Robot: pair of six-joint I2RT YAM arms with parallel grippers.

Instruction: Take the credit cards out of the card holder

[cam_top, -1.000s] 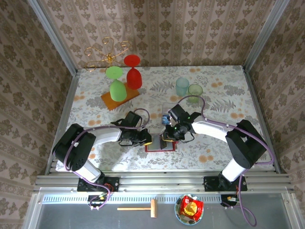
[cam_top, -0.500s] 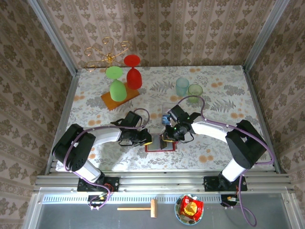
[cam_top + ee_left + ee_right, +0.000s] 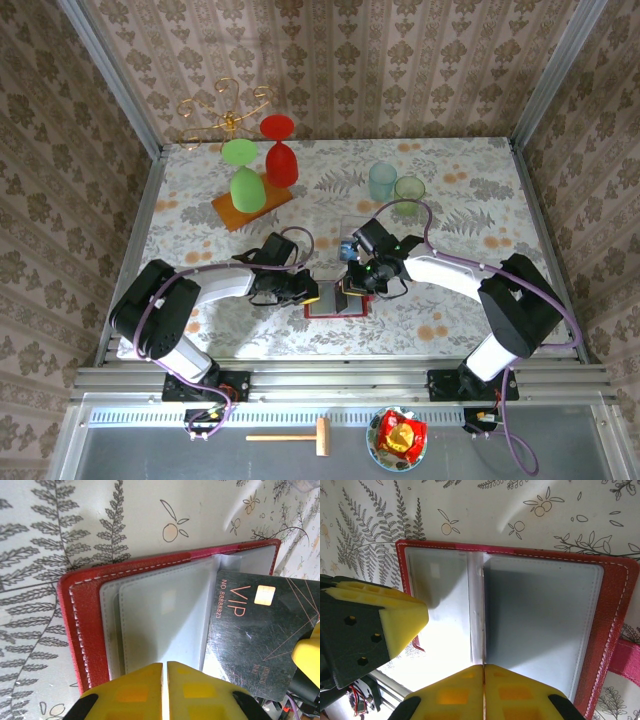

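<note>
Little has shifted overhead since a second ago. The right arm's elbow has edged toward 4 o'clock, and the right end effector [image 3: 483, 672] has pinched tighter. It is now closed on the black card [image 3: 260, 630], which its own camera sees only edge-on as a thin line. The left end effector [image 3: 165, 669] is slightly open, its tips at the 6 o'clock edge of the clear pockets [image 3: 160, 610]; whether a pocket leaf is nipped between them is hard to tell. The card's lower right corner is hidden. The red card holder [image 3: 337, 308] lies open on the counter [image 3: 450, 310], at 4 o'clock of the left end effector and 7 o'clock of the right.
</note>
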